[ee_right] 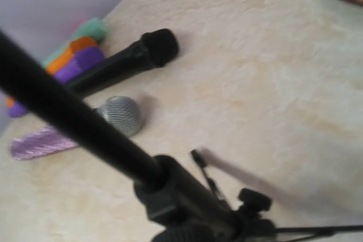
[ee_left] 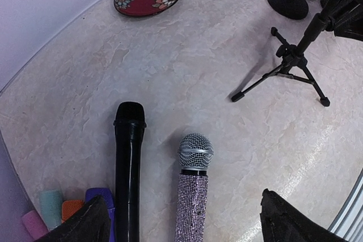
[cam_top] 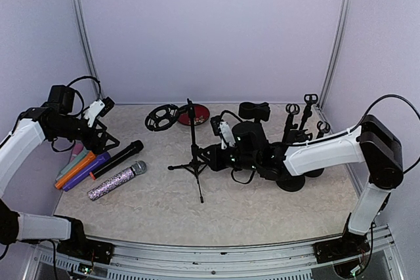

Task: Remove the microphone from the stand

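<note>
The black tripod stand (cam_top: 192, 155) stands mid-table, and its pole top carries no microphone. A glittery pink microphone (cam_top: 117, 180) with a silver mesh head lies on the table left of it, beside a black microphone (cam_top: 118, 159). My left gripper (cam_top: 98, 119) is open and empty. In the left wrist view it (ee_left: 181, 225) hovers over the glittery microphone (ee_left: 193, 191) and the black one (ee_left: 128, 168). My right gripper (cam_top: 211, 155) is at the stand's lower pole and looks shut on it. The pole (ee_right: 74, 123) crosses the right wrist view, and the fingers are hidden there.
Purple, orange and teal microphones (cam_top: 80, 167) lie at the far left. A red floral plate (cam_top: 194, 115) sits at the back, and a black round frame (cam_top: 161, 117) is held up near the top of the stand's pole. Several more black stands (cam_top: 298, 122) with round bases (cam_top: 290, 181) crowd the right.
</note>
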Controlling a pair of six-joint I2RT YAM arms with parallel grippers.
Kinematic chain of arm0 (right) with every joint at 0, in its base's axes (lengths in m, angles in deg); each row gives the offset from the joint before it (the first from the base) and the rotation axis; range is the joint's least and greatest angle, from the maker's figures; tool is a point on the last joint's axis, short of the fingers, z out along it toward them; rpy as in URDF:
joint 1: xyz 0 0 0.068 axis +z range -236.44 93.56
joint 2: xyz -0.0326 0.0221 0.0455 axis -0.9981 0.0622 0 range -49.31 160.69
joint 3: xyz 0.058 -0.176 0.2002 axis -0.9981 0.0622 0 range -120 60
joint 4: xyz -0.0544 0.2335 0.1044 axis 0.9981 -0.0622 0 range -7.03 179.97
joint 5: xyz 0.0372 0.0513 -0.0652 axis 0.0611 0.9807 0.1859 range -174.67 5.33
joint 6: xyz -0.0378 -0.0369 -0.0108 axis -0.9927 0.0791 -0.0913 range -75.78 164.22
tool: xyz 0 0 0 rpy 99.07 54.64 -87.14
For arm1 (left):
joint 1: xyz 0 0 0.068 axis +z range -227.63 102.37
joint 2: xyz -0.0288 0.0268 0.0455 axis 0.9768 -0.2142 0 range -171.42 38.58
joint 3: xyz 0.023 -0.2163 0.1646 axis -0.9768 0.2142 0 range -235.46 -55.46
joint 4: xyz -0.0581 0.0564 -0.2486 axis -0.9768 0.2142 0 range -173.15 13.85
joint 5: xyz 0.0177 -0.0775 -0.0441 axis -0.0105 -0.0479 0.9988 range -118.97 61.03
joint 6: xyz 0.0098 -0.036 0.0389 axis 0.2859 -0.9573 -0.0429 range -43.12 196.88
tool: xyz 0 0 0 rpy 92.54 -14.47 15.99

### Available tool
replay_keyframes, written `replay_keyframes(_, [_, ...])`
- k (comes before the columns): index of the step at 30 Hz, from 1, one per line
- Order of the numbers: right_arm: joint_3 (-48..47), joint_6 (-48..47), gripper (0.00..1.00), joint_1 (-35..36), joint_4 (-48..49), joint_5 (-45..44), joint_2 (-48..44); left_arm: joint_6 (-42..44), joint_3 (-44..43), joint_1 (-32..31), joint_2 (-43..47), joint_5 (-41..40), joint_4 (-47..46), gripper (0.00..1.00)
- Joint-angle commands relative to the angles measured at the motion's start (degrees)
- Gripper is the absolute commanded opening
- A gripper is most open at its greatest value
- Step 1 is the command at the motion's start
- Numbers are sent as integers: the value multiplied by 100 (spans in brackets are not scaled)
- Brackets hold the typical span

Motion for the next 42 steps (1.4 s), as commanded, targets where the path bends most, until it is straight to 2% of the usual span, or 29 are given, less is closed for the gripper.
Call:
replay_keyframes(1, [-131,-1005,0,248,-809,-1193,-112,107,-11,-55,-31,94,110,89])
replay_keyframes(8, [-411,-2051,0,691,-1092,-2476,-42,120,-43,-86,-64,90,161,89])
replay_keyframes(11, [-511,-2253,0,784,-1155,-2738,-35,124,-62,-110,-87,82,181,89])
replay_keyframes(12, [-494,-2216,4,788,-1133,-2735,-83,124,-67,-105,-95,81,186,89])
replay_keyframes(13, [-444,-2116,12,770,-1070,-2709,-143,125,-66,-115,-92,79,196,89])
replay_keyframes(16, [-153,-1549,28,474,-739,-1853,-453,134,-80,-116,-92,89,235,88])
replay_keyframes(20, [267,-526,48,-285,-84,404,-675,151,-81,-133,-82,90,276,89])
replay_keyframes(23, [216,-117,63,-633,50,1429,-524,177,-81,-139,-61,90,293,89])
replay_keyframes(26, [158,249,65,-899,294,2279,-277,173,-94,-149,-52,103,297,88])
replay_keyframes(29, [52,445,66,-1003,465,2724,-46,185,-86,-162,-39,88,326,88])
replay_keyframes(34, [-121,584,67,-1004,607,2904,259,244,-83,-169,-3,64,376,89])
replay_keyframes(42, [-176,827,56,-1002,1059,2881,498,291,-146,-164,-17,32,416,88])
